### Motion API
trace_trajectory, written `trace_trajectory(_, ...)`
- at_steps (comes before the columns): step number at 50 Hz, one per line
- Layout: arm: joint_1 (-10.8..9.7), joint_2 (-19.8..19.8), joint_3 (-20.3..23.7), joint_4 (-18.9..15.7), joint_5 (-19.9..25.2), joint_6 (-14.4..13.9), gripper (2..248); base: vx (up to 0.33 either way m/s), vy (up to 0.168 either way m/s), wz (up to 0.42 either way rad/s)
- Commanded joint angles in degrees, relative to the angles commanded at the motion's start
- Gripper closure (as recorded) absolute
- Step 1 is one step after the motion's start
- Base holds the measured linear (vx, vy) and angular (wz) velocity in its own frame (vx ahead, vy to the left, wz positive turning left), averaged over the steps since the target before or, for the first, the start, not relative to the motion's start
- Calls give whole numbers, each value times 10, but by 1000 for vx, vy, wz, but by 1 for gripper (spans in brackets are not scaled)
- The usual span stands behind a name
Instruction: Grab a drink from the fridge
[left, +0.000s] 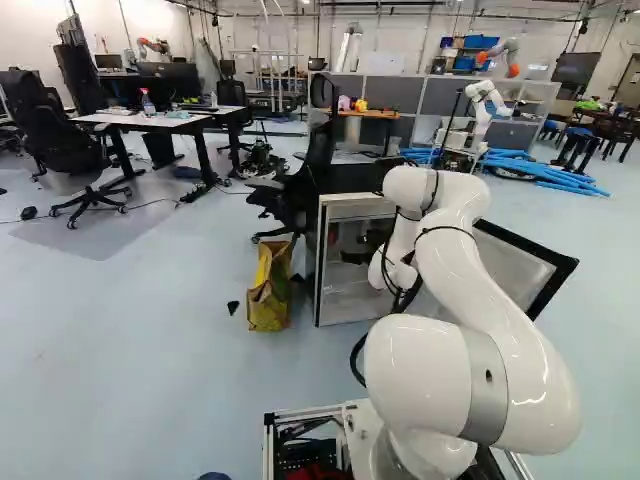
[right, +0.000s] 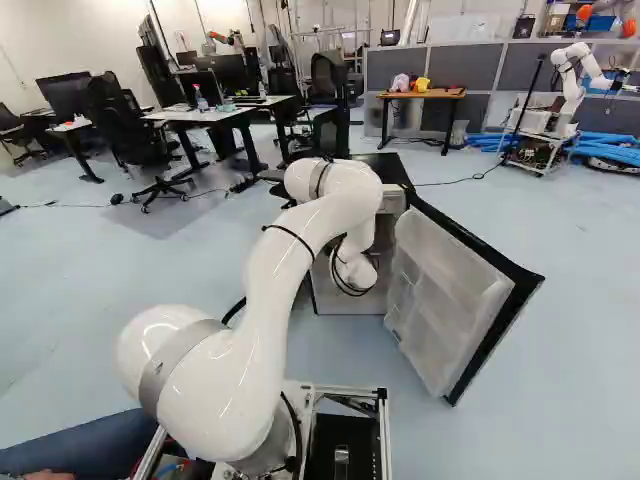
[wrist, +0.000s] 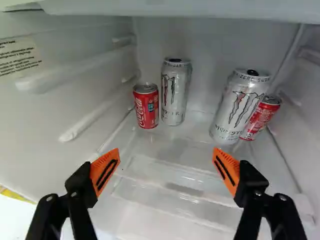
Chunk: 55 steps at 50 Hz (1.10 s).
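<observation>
Left base view: white arm (left: 490, 290) reaches into the opening of a small fridge (left: 350, 304) with a black top. Fridge door (left: 520, 272) swung open, partly behind the arm. Yellow-green bag (left: 270, 290) on the floor beside the fridge, black office chair (left: 305, 185) behind the bag. Another robot (left: 485, 105) farther back, near blue tubes (left: 550, 172).

Right base view: same arm bends over toward the fridge, its wrist end at the opening. Door wide open, inner side showing, molded shelves on it.

Wrist view: tool (wrist: 166, 155) released, fingers wide apart, orange pads (wrist: 104, 171) touching no can. Drinks all in the fridge, ahead of the tool, in two pairs against the back part. One pair: short red can (wrist: 146, 106) just beside a tall silver can (wrist: 175, 92), both upright. Other pair: second tall silver can (wrist: 239, 107), partly covering a second short red can (wrist: 261, 118); can't tell if those two touch. Ridged clear shelf (wrist: 170, 175) between the fingers and cans. Printed label (wrist: 20, 56) on the side wall.
</observation>
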<state>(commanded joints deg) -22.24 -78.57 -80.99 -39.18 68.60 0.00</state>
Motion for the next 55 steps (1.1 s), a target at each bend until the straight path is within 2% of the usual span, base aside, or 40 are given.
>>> trace_trajectory(33,23,-21,-41,0,0,0,3,0,0,0)
trace_trajectory(55,37,-27,-53,0,0,0,3,0,0,0)
